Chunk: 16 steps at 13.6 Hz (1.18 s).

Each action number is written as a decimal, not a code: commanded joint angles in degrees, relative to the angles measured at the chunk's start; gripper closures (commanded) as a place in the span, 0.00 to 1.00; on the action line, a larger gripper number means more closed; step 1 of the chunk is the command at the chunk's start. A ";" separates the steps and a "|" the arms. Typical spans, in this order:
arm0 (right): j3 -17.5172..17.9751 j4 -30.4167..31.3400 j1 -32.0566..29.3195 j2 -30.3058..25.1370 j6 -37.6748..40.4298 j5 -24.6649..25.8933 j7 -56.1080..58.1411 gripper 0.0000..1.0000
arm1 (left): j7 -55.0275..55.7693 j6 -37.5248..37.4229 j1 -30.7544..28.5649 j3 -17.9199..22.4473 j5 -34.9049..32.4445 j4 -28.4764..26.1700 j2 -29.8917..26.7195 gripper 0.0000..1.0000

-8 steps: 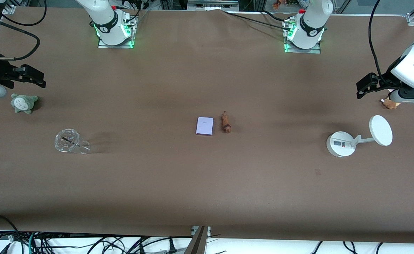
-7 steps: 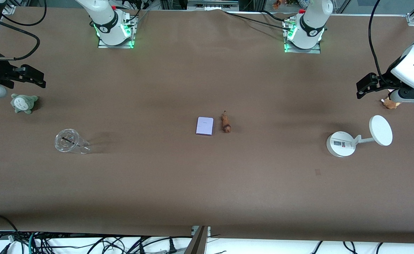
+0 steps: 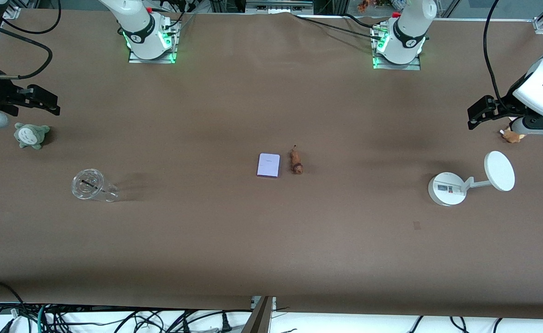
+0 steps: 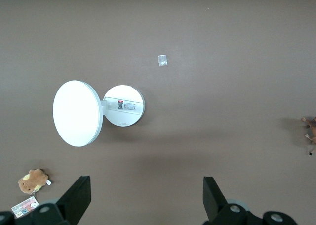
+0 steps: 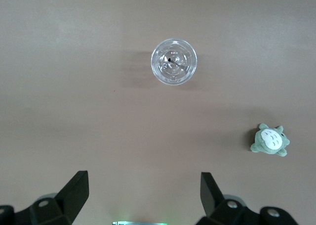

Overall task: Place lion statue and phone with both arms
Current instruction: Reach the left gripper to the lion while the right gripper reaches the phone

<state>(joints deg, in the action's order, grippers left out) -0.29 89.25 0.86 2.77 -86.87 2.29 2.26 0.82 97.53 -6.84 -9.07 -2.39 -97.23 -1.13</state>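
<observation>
The phone (image 3: 268, 165), a flat pale lavender rectangle, lies at the table's middle. The lion statue (image 3: 296, 161), small and reddish-brown with a thin dark tail, lies right beside it toward the left arm's end; its edge also shows in the left wrist view (image 4: 310, 129). My left gripper (image 3: 472, 118) is open and empty, up in the air at the left arm's end of the table, over bare table by the white stand; it shows open in its wrist view (image 4: 146, 200). My right gripper (image 3: 55, 105) is open and empty over the right arm's end of the table, also open in its wrist view (image 5: 143, 195).
A white round-based stand with a disc (image 3: 447, 188) (image 4: 123, 105) and a pale orange fuzzy toy (image 3: 512, 135) (image 4: 33, 180) sit at the left arm's end. A clear cup (image 3: 89, 185) (image 5: 174, 61) and a grey-green plush (image 3: 31, 135) (image 5: 269, 140) sit at the right arm's end.
</observation>
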 commanded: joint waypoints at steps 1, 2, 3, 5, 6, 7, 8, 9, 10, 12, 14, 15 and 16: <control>0.73 -1.18 -0.95 0.57 0.30 -1.15 -0.33 0.00 | -1.09 -1.55 -0.10 -0.07 0.99 1.86 0.69 0.00; 0.73 -1.18 -0.95 0.57 0.03 -1.06 0.02 0.00 | -1.09 -1.55 -0.10 0.02 1.07 1.86 0.78 0.00; 0.73 -1.18 -1.04 0.84 0.03 -1.06 0.11 0.00 | -1.26 -1.64 -0.10 0.02 0.99 1.86 0.87 0.00; 0.73 -1.18 -1.04 0.92 -0.32 -1.15 0.02 0.00 | -1.35 -2.86 -0.10 0.02 1.16 1.78 1.39 0.00; 0.73 -1.18 -1.04 0.93 -0.41 -1.33 -0.41 0.00 | -1.44 -2.96 -0.01 -0.07 1.34 1.69 1.66 0.00; 0.73 -1.18 -0.95 1.01 -0.76 -1.41 -0.50 0.00 | -1.44 -2.96 0.16 -0.07 1.34 1.69 2.18 0.00; 0.73 -1.18 -0.95 2.49 -0.93 -1.41 -0.42 0.00 | -1.44 -2.96 0.42 -0.41 1.34 1.69 2.97 0.00; 0.90 -1.18 -0.69 2.68 -1.20 -1.41 -0.50 0.00 | -1.26 -3.39 0.86 -0.77 1.25 1.69 4.63 0.00; 0.99 -1.18 -0.42 3.55 -1.63 -1.33 -0.50 0.00 | -0.91 -5.31 0.95 -1.38 1.42 1.60 5.52 0.00; 0.99 -1.18 -0.33 6.01 -1.99 -1.41 -0.50 0.00 | -0.65 -6.56 1.30 -2.08 1.78 1.08 7.45 0.00; 1.16 -1.62 0.19 6.64 -1.99 -1.41 -0.59 0.00 | 0.23 -5.43 1.83 -4.53 1.87 1.16 10.43 0.00; 1.17 -1.71 0.72 6.99 -2.08 -1.41 -0.59 0.00 | 2.15 -2.98 2.35 -5.85 1.87 1.07 12.53 0.00; 1.17 -1.80 0.72 7.51 -1.99 -1.50 -0.33 0.00 | 5.21 0.26 3.06 -7.09 1.87 0.99 14.99 0.00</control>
<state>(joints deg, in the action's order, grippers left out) 0.63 89.03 1.33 9.62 -89.50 1.92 2.23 2.40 94.48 -4.95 -14.40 -1.91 -97.41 9.71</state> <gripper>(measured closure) 0.000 0.000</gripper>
